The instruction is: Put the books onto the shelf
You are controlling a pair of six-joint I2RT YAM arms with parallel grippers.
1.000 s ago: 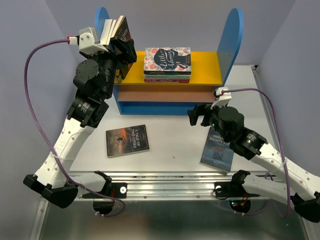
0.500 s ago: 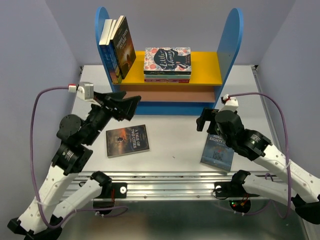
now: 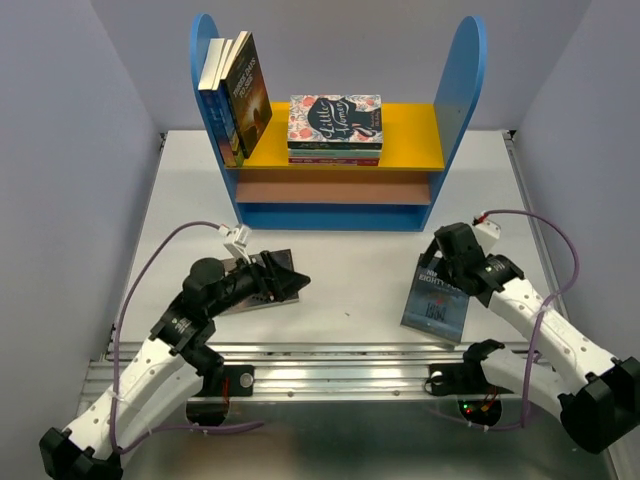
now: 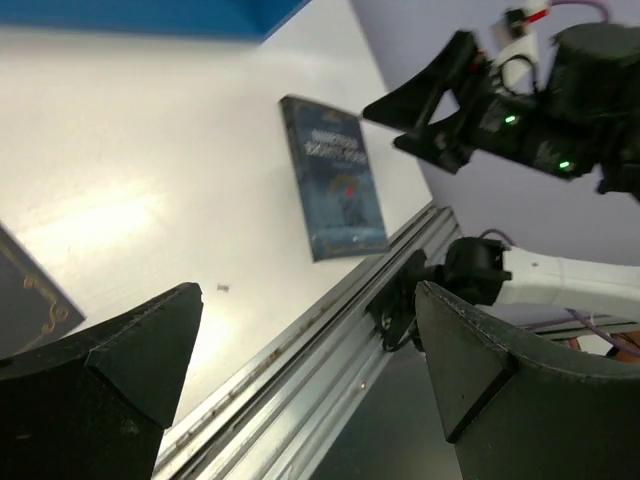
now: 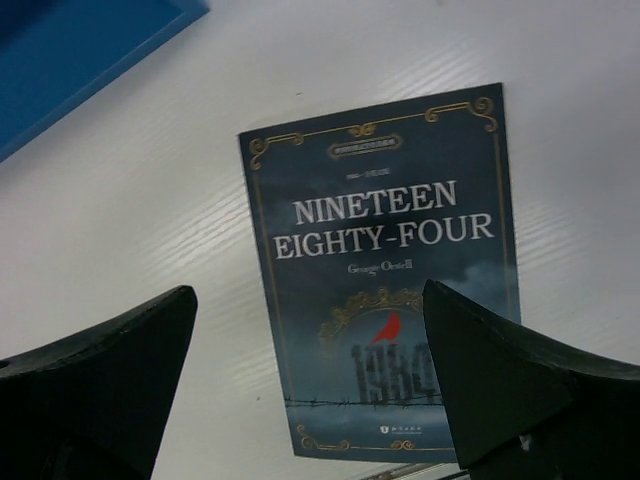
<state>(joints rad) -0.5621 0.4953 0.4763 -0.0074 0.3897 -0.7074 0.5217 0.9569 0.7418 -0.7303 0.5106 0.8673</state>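
The left arm point(image 3: 205, 295) covers most of the Two Cities book point(image 3: 274, 257); its title is hidden.

Smooth paper cover of Nineteen Eighty-Four point(image 5: 385, 270); faintly grained white table point(image 5: 140, 200); metal rail point(image 3: 340, 375)

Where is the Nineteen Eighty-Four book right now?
In the top view, the Nineteen Eighty-Four book lies flat at the right of the table, under the open right pincer, in front of the shelf.

Counted 3 upright bks point(image 3: 236, 95), 1 shelf point(image 3: 460, 80), 2 flat bks: Two Cities point(image 4: 20, 300), Nineteen Eighty-Four point(image 5: 385, 270). Also 1 floral stack point(image 3: 335, 125), 2 tools: left tool point(image 4: 308, 292), right tool point(image 5: 309, 290).
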